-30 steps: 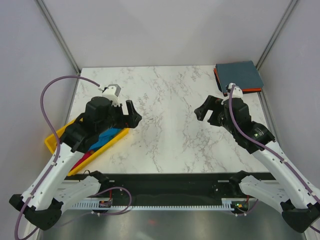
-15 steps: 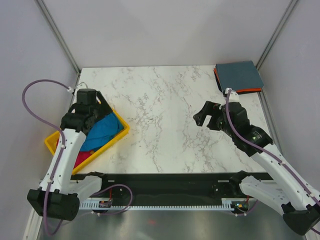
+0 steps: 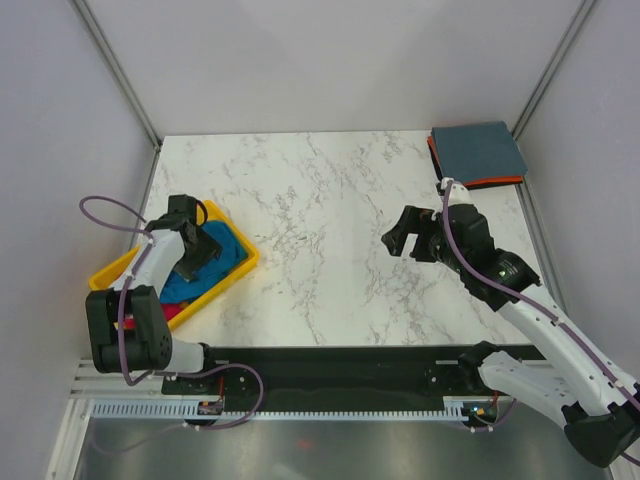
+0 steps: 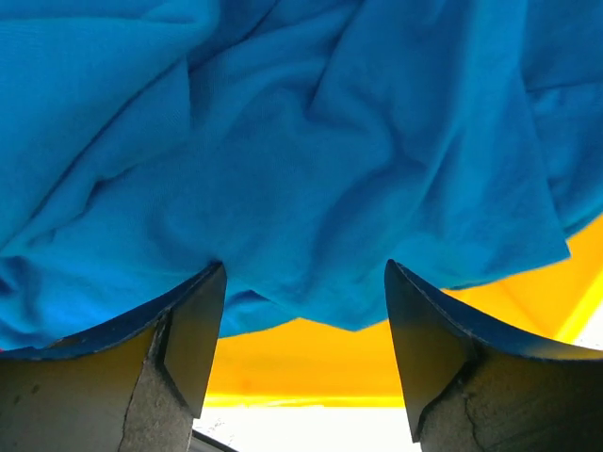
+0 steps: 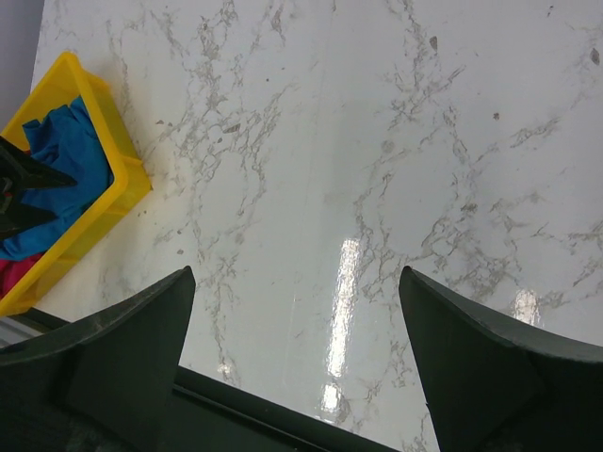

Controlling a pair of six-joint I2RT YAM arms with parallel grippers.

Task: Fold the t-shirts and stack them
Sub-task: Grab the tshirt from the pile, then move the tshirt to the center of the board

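**Left end effector (image 4: 301,275) at the bright blue t-shirt (image 4: 311,160) in the yellow tray (image 5: 89,235), left of the desk (image 3: 320,200).**
Its fingers are spread, gripping nothing, with the crumpled shirt directly ahead of the tips. The heap points no clear way; its long axis follows the tray, near-left to far-right, over the magenta-red t-shirt (image 3: 170,313). The right end effector (image 5: 294,282), also spread and empty, hovers well apart. Far right, the slate grey-blue t-shirt (image 3: 478,150) lies folded on the orange t-shirt (image 3: 497,182).

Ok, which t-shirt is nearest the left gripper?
The bright blue t-shirt, right at the open left gripper in the yellow tray. The magenta-red t-shirt lies beside it; grey-blue and orange ones lie far right.
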